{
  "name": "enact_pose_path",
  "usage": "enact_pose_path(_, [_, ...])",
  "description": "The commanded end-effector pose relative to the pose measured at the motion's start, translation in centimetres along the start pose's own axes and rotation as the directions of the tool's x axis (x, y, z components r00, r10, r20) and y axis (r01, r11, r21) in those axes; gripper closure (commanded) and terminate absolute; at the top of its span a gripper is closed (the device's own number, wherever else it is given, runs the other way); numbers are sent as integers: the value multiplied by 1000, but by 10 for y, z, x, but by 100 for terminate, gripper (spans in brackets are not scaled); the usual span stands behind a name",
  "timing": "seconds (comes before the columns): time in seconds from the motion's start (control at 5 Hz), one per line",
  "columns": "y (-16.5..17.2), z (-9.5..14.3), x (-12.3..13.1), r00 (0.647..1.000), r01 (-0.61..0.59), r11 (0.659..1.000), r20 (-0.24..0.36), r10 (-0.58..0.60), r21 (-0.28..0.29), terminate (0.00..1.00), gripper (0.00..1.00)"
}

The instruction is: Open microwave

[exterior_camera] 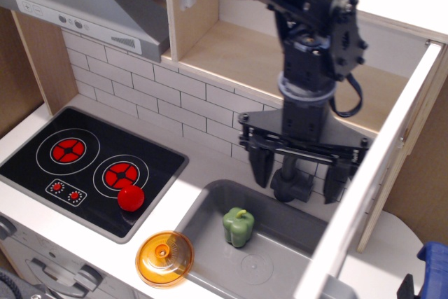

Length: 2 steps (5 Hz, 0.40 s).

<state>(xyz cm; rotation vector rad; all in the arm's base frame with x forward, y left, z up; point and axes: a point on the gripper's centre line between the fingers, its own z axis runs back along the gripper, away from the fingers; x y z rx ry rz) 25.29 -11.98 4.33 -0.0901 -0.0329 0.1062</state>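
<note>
**One door swung wide, jaws spread and empty**

Two dark fingers splayed far apart, nothing between them; gripper hanging above the sink, just in front of the black faucet. No contact with the door visible.

At 3 to 5 o'clock from the gripper: the microwave door, seen almost edge-on, running as a white strip from the upper right corner down to the bottom edge. Behind and at 12 o'clock: the pale wood cavity, fully exposed. Judged open, or all but.

Handling, as a judgement: light, stiff panel, probably painted wood or board, swinging freely on a hinge at the right side; smooth faces, likely slippery to pinch flat. Best purchase on the bar handle at the free end, or a simple push against the inner face. Little fragility expected, though hinge strain possible if forced past its stop.

Hidden or unclear:
- Handle, window and keypad not visible, the door being turned edge-on.
- Free end of the door cut off at the bottom edge.
- Hinge itself not clearly made out at upper right.
- Faucet partly masked by the gripper.

Further out, at 7 to 9 o'clock: green pepper in the sink, orange lid on the counter, red knob on the hob, grey hood at 10 o'clock.
</note>
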Motion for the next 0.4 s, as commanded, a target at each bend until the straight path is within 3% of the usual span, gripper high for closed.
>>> enact_pose_path(0.0, [-4,20,-3,999,31,1000,41,-31,4,0,0])
enact_pose_path(0.2, [-4,20,-3,999,31,1000,41,-31,4,100,0])
